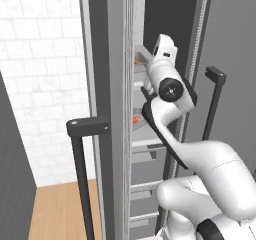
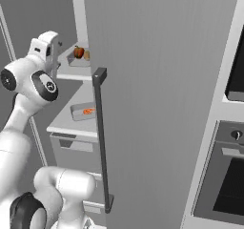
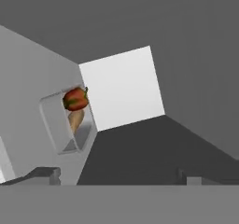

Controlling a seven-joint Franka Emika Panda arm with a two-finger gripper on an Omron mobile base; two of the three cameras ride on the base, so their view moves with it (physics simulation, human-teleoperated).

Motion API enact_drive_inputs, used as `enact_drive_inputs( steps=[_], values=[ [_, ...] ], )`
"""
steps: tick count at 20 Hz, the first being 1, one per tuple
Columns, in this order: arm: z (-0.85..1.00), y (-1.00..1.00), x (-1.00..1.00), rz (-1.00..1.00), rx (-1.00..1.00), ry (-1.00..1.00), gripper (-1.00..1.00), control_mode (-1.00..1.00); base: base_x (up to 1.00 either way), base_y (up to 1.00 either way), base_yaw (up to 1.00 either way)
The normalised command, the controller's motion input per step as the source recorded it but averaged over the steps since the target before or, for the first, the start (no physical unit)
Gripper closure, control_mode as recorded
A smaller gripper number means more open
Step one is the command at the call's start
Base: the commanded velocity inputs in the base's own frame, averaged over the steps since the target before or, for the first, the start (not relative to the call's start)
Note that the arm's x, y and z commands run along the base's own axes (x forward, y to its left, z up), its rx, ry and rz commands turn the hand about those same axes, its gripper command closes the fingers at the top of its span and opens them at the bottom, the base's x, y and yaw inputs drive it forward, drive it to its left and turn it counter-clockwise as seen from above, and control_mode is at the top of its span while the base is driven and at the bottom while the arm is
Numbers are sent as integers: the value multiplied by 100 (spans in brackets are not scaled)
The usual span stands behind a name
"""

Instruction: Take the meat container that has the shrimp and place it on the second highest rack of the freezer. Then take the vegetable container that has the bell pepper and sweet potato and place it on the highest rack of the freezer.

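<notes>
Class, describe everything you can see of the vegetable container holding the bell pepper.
The vegetable container is a shallow, pale grey rectangular tray with low walls, plastic-looking. It sits flat on the highest rack inside the freezer. A red-orange bell pepper and a tan sweet potato lie in it, touching. The open gripper is clear of it.

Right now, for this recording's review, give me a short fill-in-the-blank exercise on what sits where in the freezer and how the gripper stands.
1. The vegetable container with the bell pepper sits on the ____ rack of the freezer.
2. The meat container on the rack below holds a ____.
3. Next to the bell pepper in its container lies a ____.
4. The gripper holds nothing; its jaws are ____.

Missing words: highest; shrimp; sweet potato; open
</notes>
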Motion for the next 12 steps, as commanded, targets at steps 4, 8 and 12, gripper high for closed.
enact_drive_inputs(
  steps=[4,8,12],
  values=[
    [0,0,-100,0,0,-44,-100,-100,0,0,0],
    [0,0,-100,0,0,-40,-100,-100,0,0,0],
    [0,0,-100,0,3,-35,-100,-100,0,0,0]
  ],
)
